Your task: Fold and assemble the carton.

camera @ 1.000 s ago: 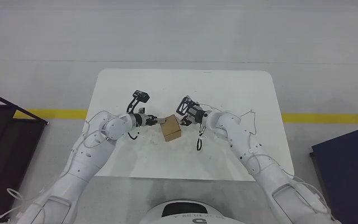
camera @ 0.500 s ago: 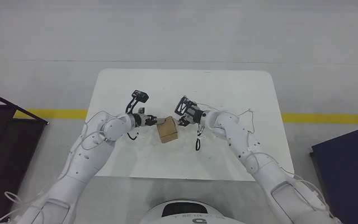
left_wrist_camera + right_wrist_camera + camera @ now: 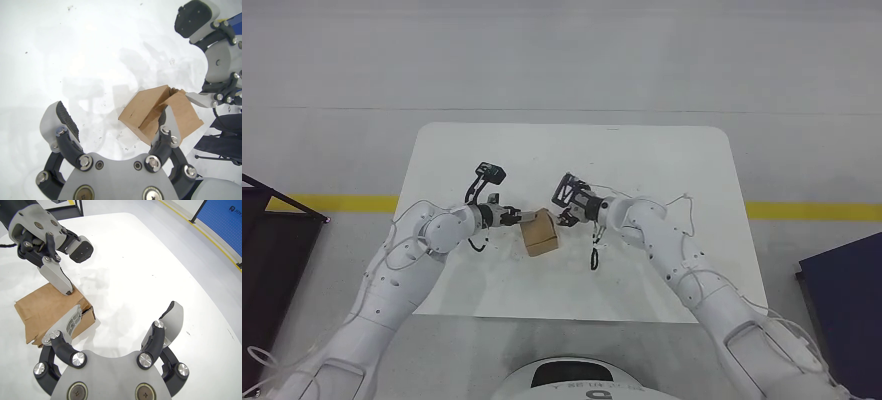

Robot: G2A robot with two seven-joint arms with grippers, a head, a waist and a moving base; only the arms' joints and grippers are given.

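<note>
I log a white table point(image 3: 672, 160) with rounded corners and small dark specks on a grey floor point(image 3: 562, 60), a yellow line point(image 3: 812, 211) crossing beneath it, a black frame point(image 3: 272, 250) left, and a blue panel point(image 3: 852, 310) right.

Right gripper point(image 3: 125, 308) is spread wide, one fingertip touching the torn corner of the brown carton point(image 3: 47, 306), the other over the white table point(image 3: 141, 266). Opposite, the left gripper point(image 3: 75, 272), also splayed, plants one fingertip on the carton's top.
</note>
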